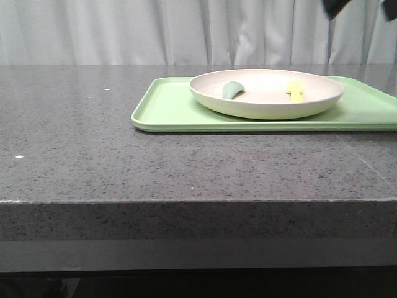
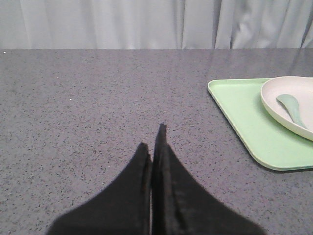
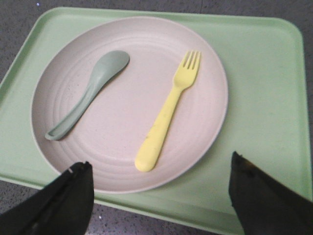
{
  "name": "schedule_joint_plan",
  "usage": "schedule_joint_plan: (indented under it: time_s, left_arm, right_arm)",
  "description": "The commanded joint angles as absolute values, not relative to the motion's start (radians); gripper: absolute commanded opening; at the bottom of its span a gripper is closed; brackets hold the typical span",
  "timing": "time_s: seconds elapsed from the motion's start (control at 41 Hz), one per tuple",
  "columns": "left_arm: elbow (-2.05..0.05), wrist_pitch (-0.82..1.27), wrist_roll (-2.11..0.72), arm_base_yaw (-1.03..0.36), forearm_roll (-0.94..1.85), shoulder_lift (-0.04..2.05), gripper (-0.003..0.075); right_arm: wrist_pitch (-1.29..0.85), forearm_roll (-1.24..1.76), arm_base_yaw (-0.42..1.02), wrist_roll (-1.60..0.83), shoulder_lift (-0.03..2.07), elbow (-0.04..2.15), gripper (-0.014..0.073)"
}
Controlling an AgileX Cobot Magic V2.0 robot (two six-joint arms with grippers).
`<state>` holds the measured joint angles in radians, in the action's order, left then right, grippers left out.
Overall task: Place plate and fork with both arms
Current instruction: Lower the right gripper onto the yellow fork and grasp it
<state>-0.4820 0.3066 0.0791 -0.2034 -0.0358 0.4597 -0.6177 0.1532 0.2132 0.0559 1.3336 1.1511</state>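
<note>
Left gripper (image 2: 152, 142) has its jaws pressed together with nothing between them, hanging over bare grey tabletop (image 1: 74, 155). Right gripper (image 3: 161, 200) is spread wide, fingers (image 3: 73, 196) apart and holding nothing, hovering above the near rim of the plate (image 3: 122, 161). One plate, sitting on one light-green tray (image 3: 264, 98) toward the tabletop's far right; the tray's right end is cut off in the front view. On the plate: one yellow fork (image 3: 168, 112) and one grey-green spoon (image 3: 90, 90), lying side by side, well apart. No writing or logos readable on anything. In the front view only a dark scrap of the right arm (image 1: 338, 6) shows at the top edge.
</note>
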Motion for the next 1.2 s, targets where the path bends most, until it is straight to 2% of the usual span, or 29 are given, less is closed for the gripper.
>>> schedule_joint_plan:
  time_s: [0.0, 0.195, 0.342, 1.074, 1.172]
  left_arm:
    - [-0.508, 0.220, 0.077, -0.201, -0.037, 0.463, -0.0018]
    - [-0.508, 0.220, 0.077, -0.201, -0.037, 0.463, -0.0018]
    - [-0.508, 0.220, 0.077, -0.201, -0.037, 0.463, -0.0018]
    - [-0.508, 0.220, 0.077, -0.201, -0.037, 0.463, -0.0018]
    - [-0.508, 0.220, 0.077, -0.201, -0.037, 0.463, -0.0018]
  right_arm:
    - [-0.680, 0.160, 0.217, 0.085, 1.445, 1.320, 0.0592]
    - [-0.847, 0.160, 0.218, 0.108, 1.667, 1.543, 0.0589]
    - [-0.892, 0.160, 0.218, 0.115, 1.771, 1.638, 0.0553]
    - [-0.863, 0.160, 0.218, 0.125, 1.882, 1.657, 0.0537]
    - [-0.871, 0.160, 0.218, 0.125, 1.882, 1.657, 0.0503]
